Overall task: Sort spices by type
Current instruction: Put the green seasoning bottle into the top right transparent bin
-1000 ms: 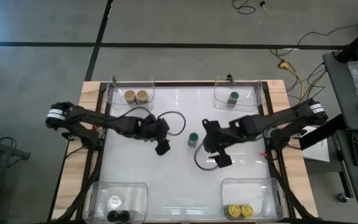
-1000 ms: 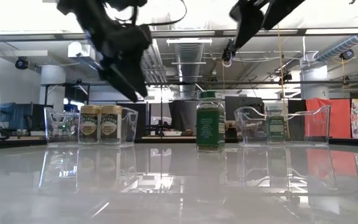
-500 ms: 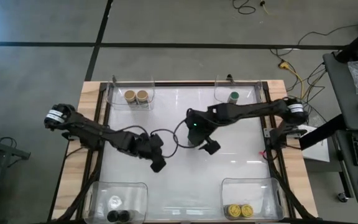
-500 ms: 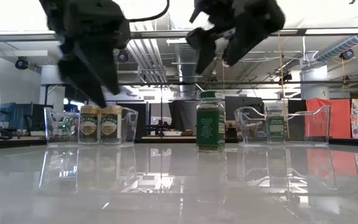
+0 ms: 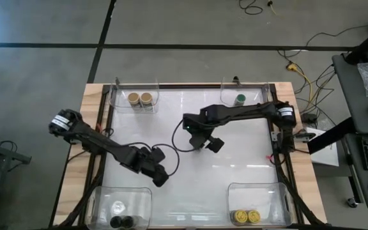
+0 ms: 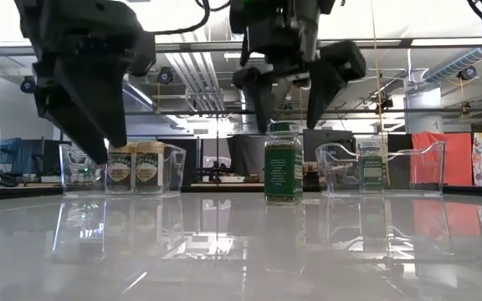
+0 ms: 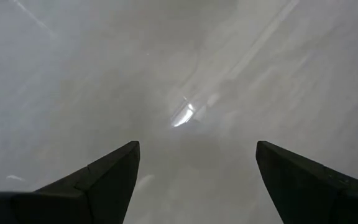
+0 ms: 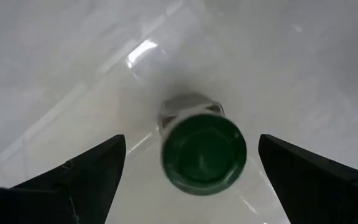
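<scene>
High view: right pincer (image 5: pixel 199 137) hangs over the counter's middle, hiding the loose jar beneath it. Sorted so far: two tan-lidded jars (image 5: pixel 140 99) in the clear plastic tub at the far left corner, one green-lidded jar (image 5: pixel 239 99) in the clear tub (image 5: pixel 260 96) at the far right, two yellow-lidded jars (image 5: pixel 245 216) near right, two black-lidded jars (image 5: pixel 122 222) near left. Left pincer (image 5: pixel 161 177) sits low, close to the black-lid tub, over bare white counter (image 5: pixel 248 153).

Low view: small cylindrical green-lidded spice jar (image 6: pixel 284 162) stands upright mid-counter, right pincer directly above it, fingers spread either side, tips about level with the lid and probably not touching.

Left wrist view: fingers (image 7: pixel 98 180) wide apart, nothing between them, only counter.

Right wrist view: green lid centred between the two open fingers (image 8: pixel 79 174), no contact visible.

Step in hand: pick-up of the last loose green jar, pre-grasp. Next, as I judge it: lower straight down until the fingers bracket the jar body, close, lift, carry to the far-right tub beside its twin. Stay centred; a skewed close could tip the jar.
</scene>
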Tool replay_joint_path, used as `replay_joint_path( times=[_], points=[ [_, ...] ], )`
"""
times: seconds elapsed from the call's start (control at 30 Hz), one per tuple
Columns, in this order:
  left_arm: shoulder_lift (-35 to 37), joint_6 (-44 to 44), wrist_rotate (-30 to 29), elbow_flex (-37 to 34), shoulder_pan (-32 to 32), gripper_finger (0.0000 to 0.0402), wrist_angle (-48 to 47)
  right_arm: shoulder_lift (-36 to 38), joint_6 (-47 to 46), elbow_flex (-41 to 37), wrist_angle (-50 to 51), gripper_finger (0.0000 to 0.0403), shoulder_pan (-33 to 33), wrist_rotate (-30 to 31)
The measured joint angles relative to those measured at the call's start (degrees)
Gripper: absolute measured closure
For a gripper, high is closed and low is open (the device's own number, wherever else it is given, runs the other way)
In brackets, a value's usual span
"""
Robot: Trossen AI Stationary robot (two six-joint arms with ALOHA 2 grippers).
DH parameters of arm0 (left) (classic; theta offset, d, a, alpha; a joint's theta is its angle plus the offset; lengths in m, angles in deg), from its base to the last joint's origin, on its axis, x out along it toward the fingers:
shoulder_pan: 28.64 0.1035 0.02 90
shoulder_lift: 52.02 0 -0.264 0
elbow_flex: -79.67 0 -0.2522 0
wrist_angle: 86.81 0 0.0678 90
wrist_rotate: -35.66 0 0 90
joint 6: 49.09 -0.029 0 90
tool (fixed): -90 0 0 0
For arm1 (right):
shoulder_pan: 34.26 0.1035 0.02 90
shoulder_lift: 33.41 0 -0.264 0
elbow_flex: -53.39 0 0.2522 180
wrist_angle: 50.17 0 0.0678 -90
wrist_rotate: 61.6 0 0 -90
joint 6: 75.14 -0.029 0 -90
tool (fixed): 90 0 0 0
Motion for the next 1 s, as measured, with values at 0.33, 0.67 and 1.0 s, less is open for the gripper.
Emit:
replay_joint_path(
  times=[0.33,0.67,1.0],
  points=[
    [-2.3,-2.7,0.0,0.0,-0.2,0.0096,4.0,-0.8,4.0,-1.6,-1.0,0.0044,-1.0,0.3],
    [-2.2,-4.6,-0.1,0.0,-0.2,0.0096,4.0,-0.8,3.9,-4.9,-4.9,0.0103,-1.2,-0.2],
    [-2.2,-5.0,-1.5,0.0,-0.2,0.0096,4.8,-0.8,1.0,-7.4,-6.7,0.0183,-1.2,-0.6]
  ],
)
